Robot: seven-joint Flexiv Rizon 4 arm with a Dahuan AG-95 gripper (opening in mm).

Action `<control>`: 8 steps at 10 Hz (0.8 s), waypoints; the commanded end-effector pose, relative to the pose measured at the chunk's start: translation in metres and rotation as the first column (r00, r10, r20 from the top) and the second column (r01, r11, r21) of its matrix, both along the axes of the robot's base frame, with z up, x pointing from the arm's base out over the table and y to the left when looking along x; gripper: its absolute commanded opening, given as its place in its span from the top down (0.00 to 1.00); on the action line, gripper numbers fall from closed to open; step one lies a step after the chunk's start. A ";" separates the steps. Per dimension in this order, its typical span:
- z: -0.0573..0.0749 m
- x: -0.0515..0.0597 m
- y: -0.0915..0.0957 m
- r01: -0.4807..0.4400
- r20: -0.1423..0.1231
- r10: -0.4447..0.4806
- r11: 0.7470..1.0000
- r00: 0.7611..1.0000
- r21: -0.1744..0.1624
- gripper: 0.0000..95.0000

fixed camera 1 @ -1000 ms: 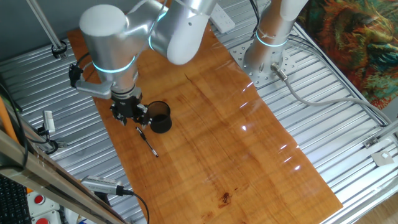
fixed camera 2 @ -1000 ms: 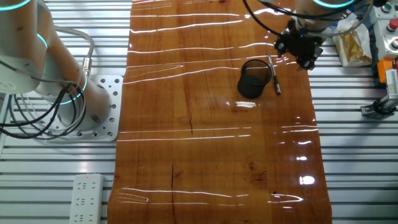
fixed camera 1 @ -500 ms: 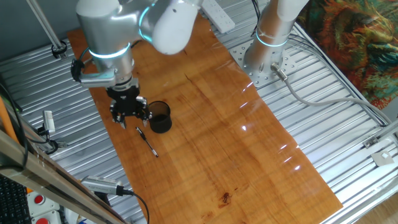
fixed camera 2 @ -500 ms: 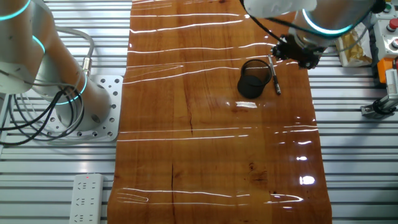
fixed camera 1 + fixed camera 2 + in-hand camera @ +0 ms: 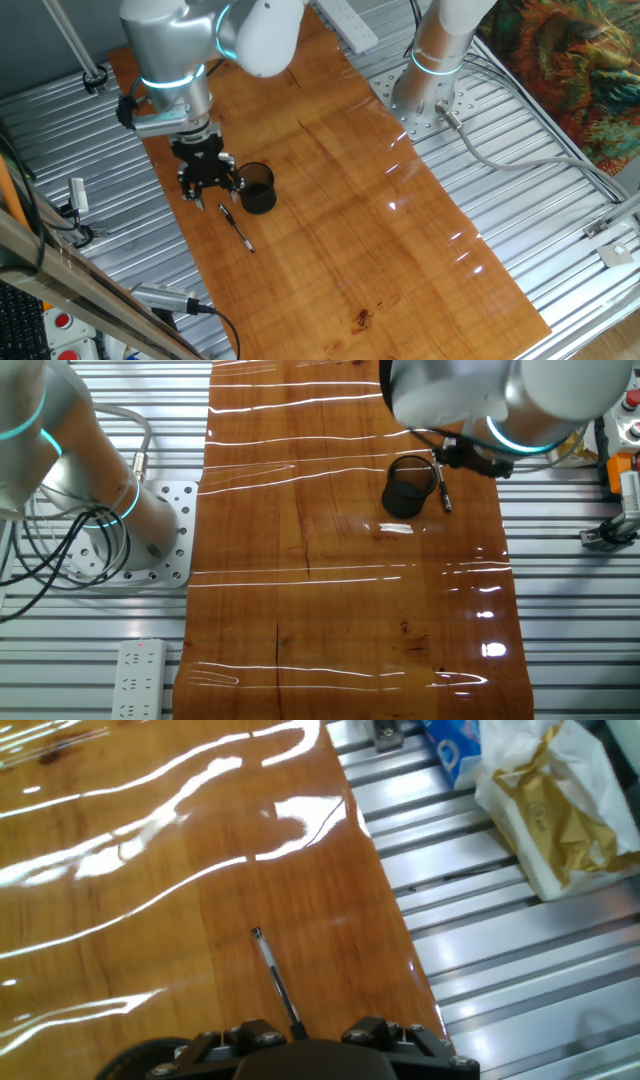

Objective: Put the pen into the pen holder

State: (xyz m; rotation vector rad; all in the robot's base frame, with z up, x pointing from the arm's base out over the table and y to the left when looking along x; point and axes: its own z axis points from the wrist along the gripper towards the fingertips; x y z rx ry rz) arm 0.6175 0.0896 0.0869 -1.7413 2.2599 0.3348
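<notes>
At the bottom edge of the hand view we see only the gripper (image 5: 305,1045) body with its screws; the fingertips are out of frame, but one fixed view shows that the claw is spread, with nothing between the fingers. Just above that body, the pen (image 5: 275,980) lies flat on the wooden table (image 5: 150,900), running from the lower centre of the frame up toward its silvery end near the middle, apart from the table's right edge. At the lower left corner a dark curve shows, which we judge to be the rim of the pen holder (image 5: 150,1055). In one fixed view the gripper (image 5: 208,182) hangs over the pen's upper end, with the pen (image 5: 236,227) slanting toward the lower right and the pen holder (image 5: 257,188) just beside it, right of the gripper. We judge the step in hand to be the approach for the grasp; the pen is not yet lifted. To do it well, we align the fingers across the pen's thin shaft, centre on it, and descend until the tips nearly touch the wood, keeping clear of the cup. In the other fixed view the pen (image 5: 440,485) lies just right of the pen holder (image 5: 407,486).
</notes>
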 end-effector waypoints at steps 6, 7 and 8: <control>-0.023 0.008 0.001 -0.044 0.017 0.044 0.999 0.999 -0.002 0.40; -0.021 0.011 0.003 -0.044 0.012 0.044 0.999 0.999 -0.003 0.40; -0.019 0.012 0.003 -0.044 0.011 0.044 0.999 0.999 -0.014 0.40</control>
